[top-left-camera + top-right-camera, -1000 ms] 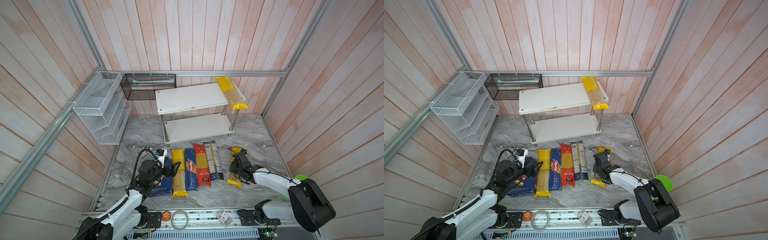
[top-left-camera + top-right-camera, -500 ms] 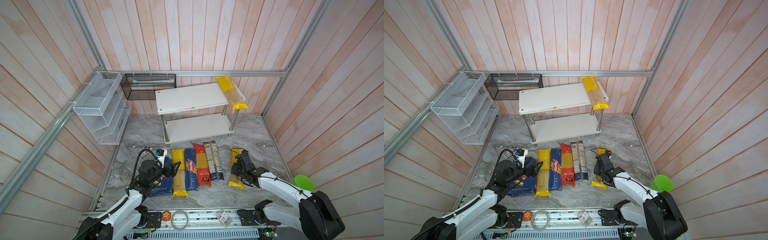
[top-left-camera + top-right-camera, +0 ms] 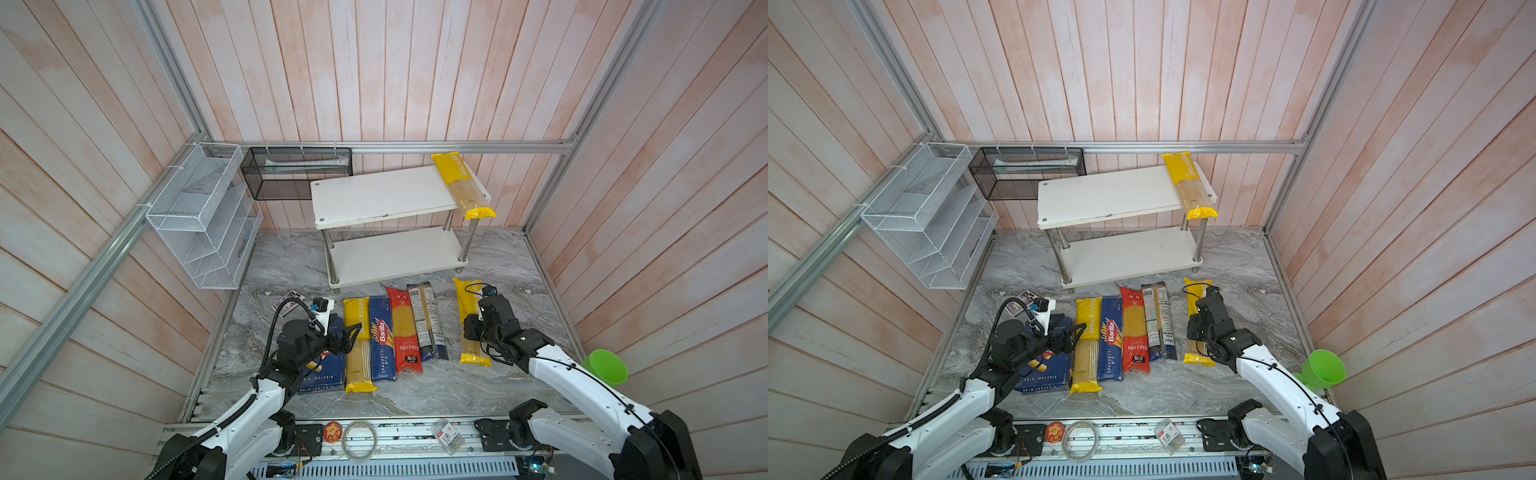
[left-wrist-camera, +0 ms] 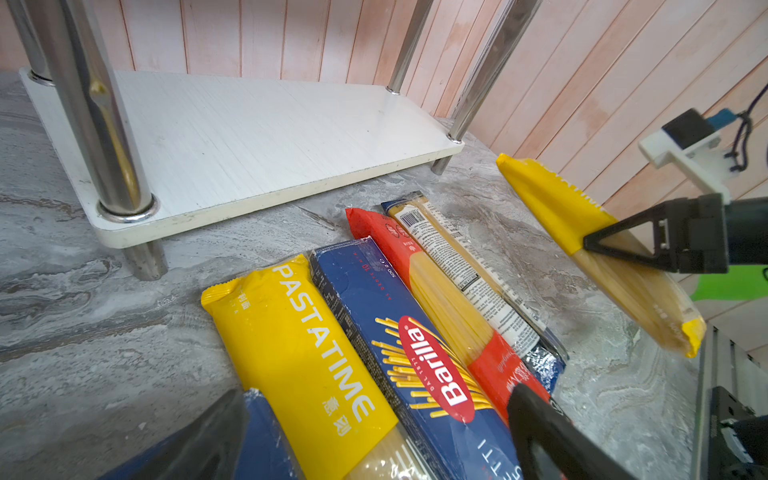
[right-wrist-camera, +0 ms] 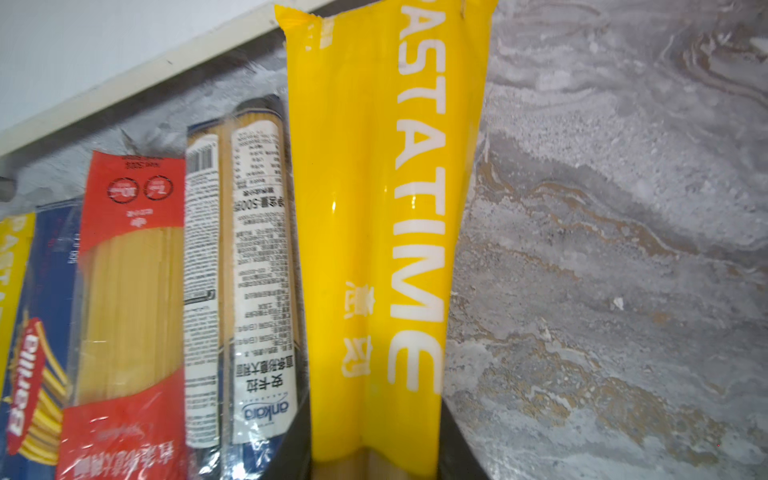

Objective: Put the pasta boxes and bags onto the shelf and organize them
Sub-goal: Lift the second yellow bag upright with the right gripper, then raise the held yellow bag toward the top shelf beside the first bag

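Presently the lone yellow bag (image 3: 463,303) is held up over the right side of the table (image 3: 291,266), apart from the row of packets and near the front right foot of the shelf (image 3: 382,195). It runs lengthwise between the two fingers of the right pincer (image 5: 376,444).

Right pincer: clenched on the lone yellow bag around its middle. The right wrist view shows a finger pressed against each long edge, with the wrapper creased inward between them. The bag is clear of the table.

Left pincer (image 4: 376,397): released, jaws wide apart, nothing grasped. It hangs over the wide blue box (image 3: 322,370) and the yellow bag in the row (image 3: 360,345). It touches neither.

Row, left to right in both top views, with the packets flat and side by side:
- wide blue box
- yellow bag in the row
- narrow blue box (image 3: 381,340)
- red bag (image 3: 402,324)
- blue bag with white label (image 3: 426,316)

Each packet points one short end at the shelf.

Shelf: the top board carries the yellow bag on the shelf (image 3: 461,187) at its right end. That bag lies front to back, and its near end overhangs the front edge.

Black mesh basket (image 3: 291,183), on the back wall beside the shelf: it holds one pale long item (image 3: 305,165), which I cannot identify.

White wire rack (image 3: 195,216): it hangs on the left wall.
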